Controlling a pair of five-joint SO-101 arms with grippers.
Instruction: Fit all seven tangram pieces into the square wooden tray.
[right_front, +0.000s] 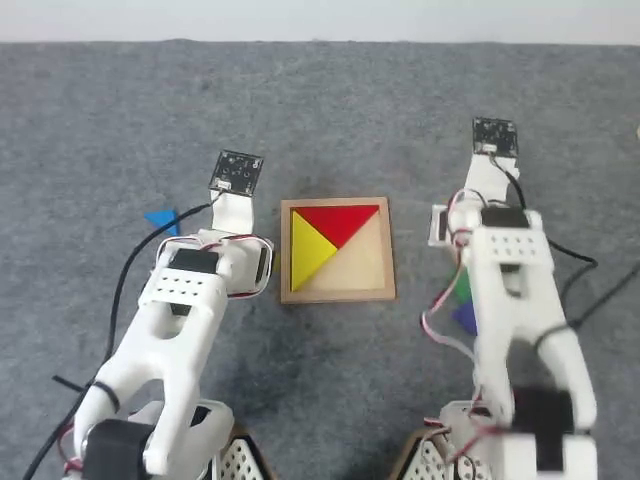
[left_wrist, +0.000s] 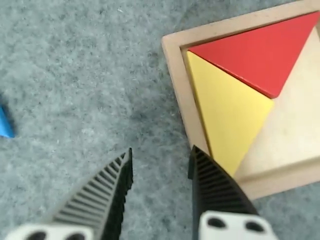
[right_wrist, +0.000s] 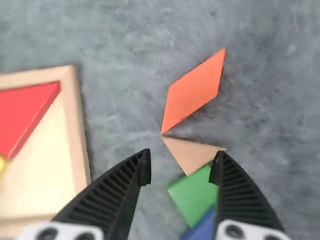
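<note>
Your right gripper (right_wrist: 181, 165) hangs with its jaws wide apart and nothing between them, over the loose pieces on the carpet to the right of the wooden tray (right_wrist: 80, 120). The tan triangle (right_wrist: 192, 152) lies under the gap. Its corner all but touches the orange parallelogram (right_wrist: 194, 91) on the far side, and the green square (right_wrist: 192, 195) butts against it on the near side, with a blue piece (right_wrist: 202, 230) nearer again.

If you come down here, a finger may land on the green square or push the parallelogram, and the group could scatter. The pieces look thin and flat on soft carpet, so the jaws may slide over the triangle or tip it up on edge.

Your left gripper (left_wrist: 161, 165) is also open and empty, just left of the tray's left rim. A small sideways drift there would likely knock the tray and shift the red triangle (left_wrist: 260, 50) and yellow triangle (left_wrist: 225, 115) already seated in its far and left parts.

A piece set down overlapping either one would probably sit propped and block the bare near-right half. Another small blue piece (right_front: 160, 220) lies well off to the left.
</note>
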